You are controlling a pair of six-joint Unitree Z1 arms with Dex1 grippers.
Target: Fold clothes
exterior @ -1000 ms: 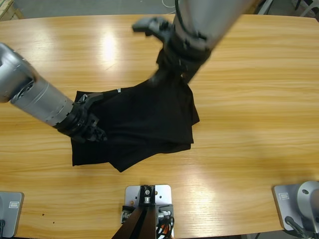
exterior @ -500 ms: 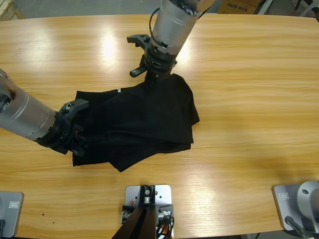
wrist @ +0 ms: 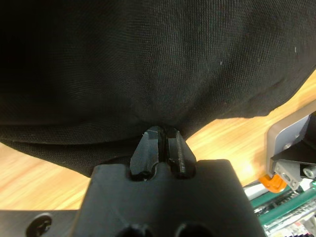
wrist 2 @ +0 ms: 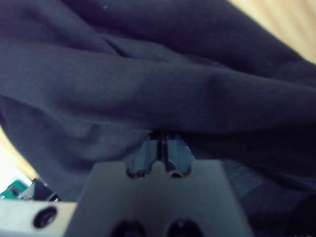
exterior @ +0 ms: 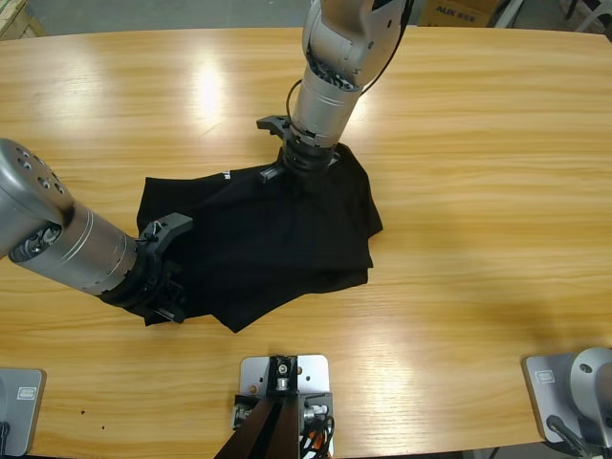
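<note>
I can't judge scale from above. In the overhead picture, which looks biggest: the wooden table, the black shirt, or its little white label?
1. Wooden table: fills nearly the whole view.
2. Black shirt: a crumpled patch at the middle, each arm's pincer at an edge.
3. White label: a tiny mark at the shirt's upper edge.

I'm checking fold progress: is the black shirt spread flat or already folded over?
Partly folded: the black shirt lies bunched on the wooden table, with layered edges showing along its lower right side, not spread flat.
</note>
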